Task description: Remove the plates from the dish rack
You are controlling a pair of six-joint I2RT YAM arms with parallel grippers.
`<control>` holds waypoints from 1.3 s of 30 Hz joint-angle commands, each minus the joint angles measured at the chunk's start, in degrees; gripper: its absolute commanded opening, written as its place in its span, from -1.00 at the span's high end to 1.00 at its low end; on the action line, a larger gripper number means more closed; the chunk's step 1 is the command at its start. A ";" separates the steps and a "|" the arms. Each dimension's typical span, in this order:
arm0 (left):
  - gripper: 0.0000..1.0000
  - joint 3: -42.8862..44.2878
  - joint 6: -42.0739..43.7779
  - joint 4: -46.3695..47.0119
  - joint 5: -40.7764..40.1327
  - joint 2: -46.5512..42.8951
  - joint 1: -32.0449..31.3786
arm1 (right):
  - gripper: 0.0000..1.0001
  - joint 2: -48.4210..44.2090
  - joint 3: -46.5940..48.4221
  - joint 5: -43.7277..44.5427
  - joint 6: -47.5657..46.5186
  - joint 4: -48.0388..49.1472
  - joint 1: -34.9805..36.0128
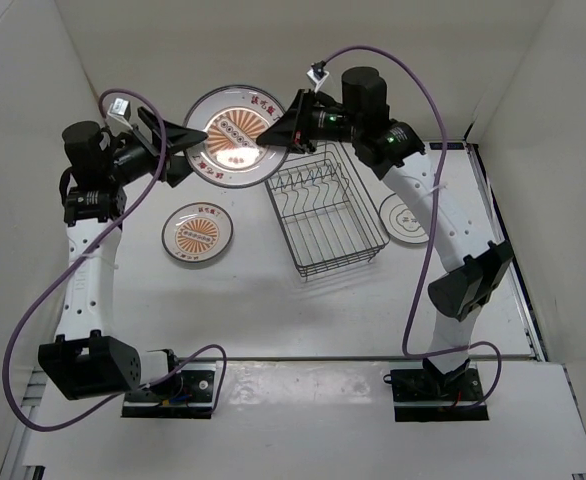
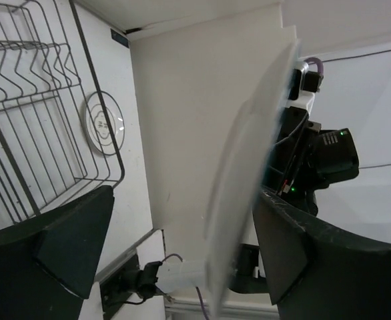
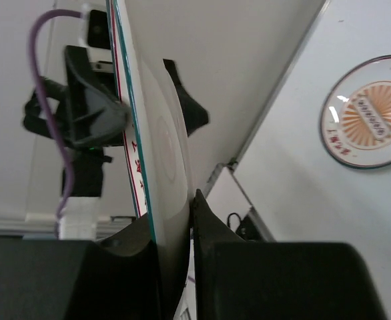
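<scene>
Pinching the rim of a sunburst plate (image 1: 235, 135), the right claw (image 1: 276, 135) holds it aloft at 12 o'clock over the surface (image 1: 253, 310), beyond the dish rack (image 1: 325, 215). The left claw (image 1: 195, 150) stands wide, its fingers straddling the plate's opposite rim. The top view shows the plate's face; both wrist views show it edge-on. A second sunburst plate (image 1: 199, 233) lies at the rack's 9 o'clock. A grey-lined plate (image 1: 401, 218) lies at its 3 o'clock, partly under the right arm from above and clear of it in the left wrist view.
</scene>
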 commanded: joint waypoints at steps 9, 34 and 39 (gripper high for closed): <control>0.95 -0.14 7.48 -8.12 0.20 -2.81 -0.41 | 1.00 2.24 0.48 -5.99 8.45 10.38 2.53; 1.00 32.21 35.61 -53.22 -30.03 26.97 0.03 | -0.46 -15.68 -10.06 12.55 -15.89 -18.00 -7.58; 1.00 31.69 40.35 -53.84 -37.42 34.45 1.34 | -0.50 -22.36 -14.80 14.66 -21.33 -18.98 -8.46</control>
